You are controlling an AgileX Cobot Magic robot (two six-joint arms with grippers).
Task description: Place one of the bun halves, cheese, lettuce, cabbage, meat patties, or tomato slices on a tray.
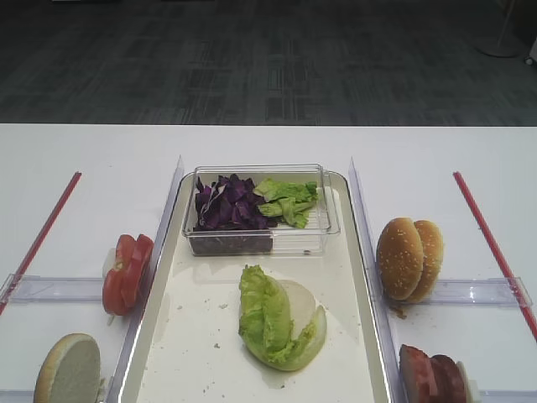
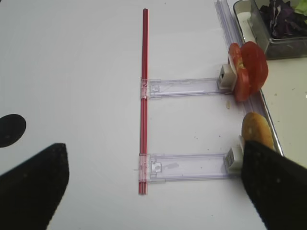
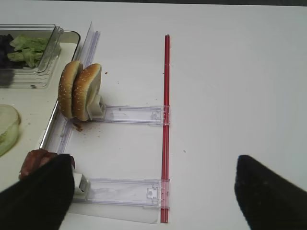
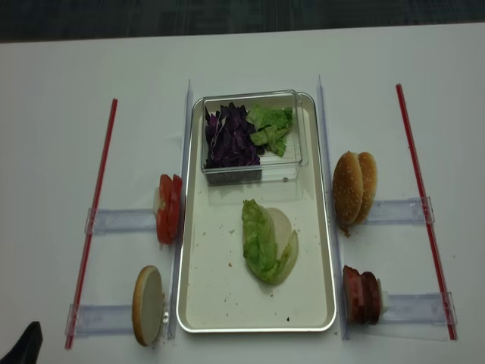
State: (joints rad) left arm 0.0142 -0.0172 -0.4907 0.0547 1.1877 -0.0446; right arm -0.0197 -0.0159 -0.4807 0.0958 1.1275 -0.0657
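Overhead, the tray (image 4: 258, 307) sits mid-tabletop (image 4: 61, 114); a lettuce (image 4: 260, 241) leaf lies on a pale round slice (image 4: 285, 244) at its centre. A clear box (image 4: 252, 171) at the far end holds cabbage (image 4: 227, 138) and more greens. Tomato slices (image 4: 167, 208) stand left of the tray, meat patties (image 4: 362, 294) right. Neither pincer appears in the front high view.

Right wrist view: right pincer (image 3: 148, 194) spread wide, empty, above the tabletop beside a red strip (image 3: 166, 124); patties near its left finger, lettuce at the left edge.

Left wrist view: left pincer (image 2: 153, 189) fingers wide apart, nothing between; tomato slices ahead to the right.
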